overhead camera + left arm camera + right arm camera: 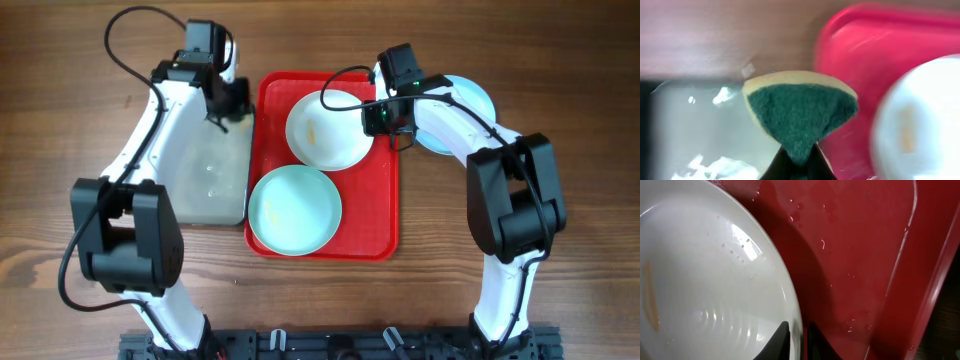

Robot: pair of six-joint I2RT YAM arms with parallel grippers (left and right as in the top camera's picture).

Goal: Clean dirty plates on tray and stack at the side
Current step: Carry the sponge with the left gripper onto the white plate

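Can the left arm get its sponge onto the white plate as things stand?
Probably yes: the left gripper, holding the sponge, hangs just beside the red tray; nothing lies between it and the white plate.

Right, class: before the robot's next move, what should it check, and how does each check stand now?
1. Left gripper holds the sponge: ok.
2. Right gripper has its fingers on either side of the white plate rim: ok.
3. White plate wiped clean: not ok, an orange smear shows.
4. Sponge over the white plate: not ok, it is left of the red tray, by the grey tray.
5. Mint plate on the tray clean: cannot tell.
6. Side stack started: ok, one mint plate lies right of the tray.
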